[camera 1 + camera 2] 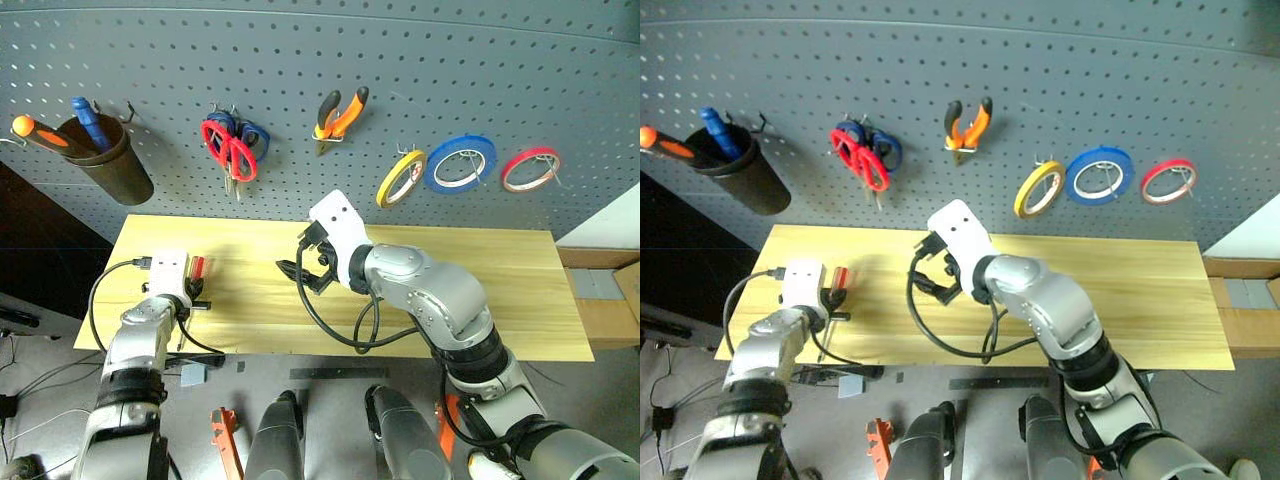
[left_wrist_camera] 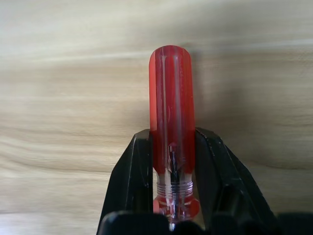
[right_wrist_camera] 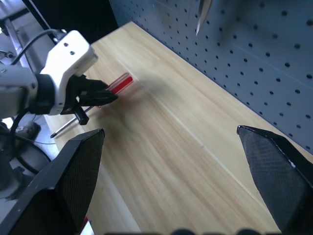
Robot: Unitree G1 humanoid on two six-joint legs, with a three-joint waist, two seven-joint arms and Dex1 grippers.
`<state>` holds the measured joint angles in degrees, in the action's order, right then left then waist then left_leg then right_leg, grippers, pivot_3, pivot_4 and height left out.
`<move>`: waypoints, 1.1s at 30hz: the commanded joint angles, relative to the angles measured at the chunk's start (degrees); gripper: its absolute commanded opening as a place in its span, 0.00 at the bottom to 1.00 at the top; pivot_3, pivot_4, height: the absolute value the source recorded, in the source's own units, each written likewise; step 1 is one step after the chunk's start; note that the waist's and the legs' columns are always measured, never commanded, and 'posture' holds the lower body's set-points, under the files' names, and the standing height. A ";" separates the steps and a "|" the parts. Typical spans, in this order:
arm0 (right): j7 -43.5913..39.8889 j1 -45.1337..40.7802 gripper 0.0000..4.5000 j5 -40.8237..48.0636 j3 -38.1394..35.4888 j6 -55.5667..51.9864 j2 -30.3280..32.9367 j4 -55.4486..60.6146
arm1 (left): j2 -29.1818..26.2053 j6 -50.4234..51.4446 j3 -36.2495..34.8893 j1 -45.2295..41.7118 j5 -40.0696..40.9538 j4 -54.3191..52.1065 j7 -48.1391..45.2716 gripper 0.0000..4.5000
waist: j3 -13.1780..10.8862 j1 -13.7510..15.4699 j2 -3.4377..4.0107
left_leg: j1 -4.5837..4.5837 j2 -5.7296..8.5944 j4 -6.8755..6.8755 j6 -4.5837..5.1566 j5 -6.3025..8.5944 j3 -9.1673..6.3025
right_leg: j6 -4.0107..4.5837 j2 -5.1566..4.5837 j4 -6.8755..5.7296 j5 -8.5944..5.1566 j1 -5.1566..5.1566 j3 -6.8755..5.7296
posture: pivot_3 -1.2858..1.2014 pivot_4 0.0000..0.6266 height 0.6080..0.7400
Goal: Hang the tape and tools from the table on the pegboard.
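Nearest us, the left gripper (image 2: 171, 196) has its jaws closed on the red-handled screwdriver (image 2: 171, 122) near the shaft end of the handle. The tool's long axis runs along the jaws, handle pointing toward the pegboard (image 1: 400, 60), shaft trailing back past the near edge of the tabletop (image 1: 520, 290). Our right gripper (image 1: 305, 262) hangs over mid-tabletop, jaws wide apart and empty. The yellow tape (image 1: 400, 178), red-handled scissors (image 1: 228, 148) and pliers (image 1: 338, 118) already hang; we judge the screwdriver the last item.
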<state>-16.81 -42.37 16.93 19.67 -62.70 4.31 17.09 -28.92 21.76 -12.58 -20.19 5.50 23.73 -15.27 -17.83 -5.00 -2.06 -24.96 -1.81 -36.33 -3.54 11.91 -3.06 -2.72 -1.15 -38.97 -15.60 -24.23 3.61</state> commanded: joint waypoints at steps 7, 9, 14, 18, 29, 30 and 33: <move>-7.79 -1.23 1.00 -0.35 0.29 11.76 7.05 12.17 | 3.26 -17.43 -4.25 15.50 -2.95 -31.23 6.00 0.18 | 0.19 0.22 -0.22 | 0.00 0.04 0.22 -0.01 0.00 0.01 | 0.00 -0.24 0.14 0.00 -0.03 -0.01 | 0.48 0.41 1.00; -10.07 -1.40 1.00 -0.07 0.50 14.19 8.51 12.94 | 3.81 -18.23 -4.00 15.92 -4.18 -34.47 7.29 0.18 | 0.28 0.23 -0.26 | 0.01 0.08 0.22 -0.02 -0.01 0.04 | 0.00 -0.14 0.09 0.00 -0.02 -0.01 | 0.48 0.38 1.00; -13.66 -2.89 1.00 -1.73 1.20 20.81 10.47 10.30 | 3.97 -19.62 -4.85 12.53 -6.25 -38.62 10.33 0.18 | 0.80 0.23 -0.49 | 0.04 0.19 0.20 -0.03 -0.02 0.05 | 0.00 0.00 0.04 0.00 0.01 -0.06 | 0.49 0.30 1.00; -14.80 -4.08 1.00 -3.18 0.99 24.51 10.44 7.05 | 2.12 -19.75 -7.24 5.80 -6.06 -38.49 12.26 0.18 | 1.34 0.38 -0.92 | 0.03 0.24 0.20 -0.11 -0.06 -0.01 | 0.00 0.06 0.02 0.01 0.01 -0.16 | 0.49 0.26 1.00; -15.59 -8.12 1.00 -6.72 0.50 30.90 8.52 -0.61 | -4.84 -25.51 -8.90 -20.33 -2.06 -20.72 10.50 0.18 | 3.02 0.37 -1.34 | 0.03 0.25 0.20 -0.28 -0.16 -0.08 | 0.01 0.05 0.00 0.02 0.02 -0.37 | 0.49 0.21 1.00; -15.57 -8.33 1.00 -7.00 0.44 31.15 8.23 -1.02 | -5.12 -26.56 -8.84 -22.32 -1.84 -18.51 10.36 0.18 | 3.13 0.35 -1.34 | 0.03 0.26 0.20 -0.28 -0.17 -0.08 | 0.02 0.05 -0.01 0.02 0.03 -0.38 | 0.49 0.20 1.00; -15.29 -8.74 1.00 -7.73 0.25 31.57 7.43 -1.72 | -5.98 -31.17 -8.21 -28.26 -2.13 -9.73 10.19 0.18 | 3.44 0.32 -1.43 | 0.03 0.26 0.20 -0.40 -0.24 -0.08 | 0.02 0.03 -0.02 0.03 0.02 -0.44 | 0.49 0.20 1.00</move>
<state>-32.38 -49.84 9.74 21.33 -32.82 12.09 13.89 -33.61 -5.83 -20.57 -46.36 3.25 12.24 -4.80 -14.39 -4.68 -3.49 -24.93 -1.55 -36.13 -4.03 11.62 -3.14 -2.70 -1.12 -38.98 -15.57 -24.22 3.16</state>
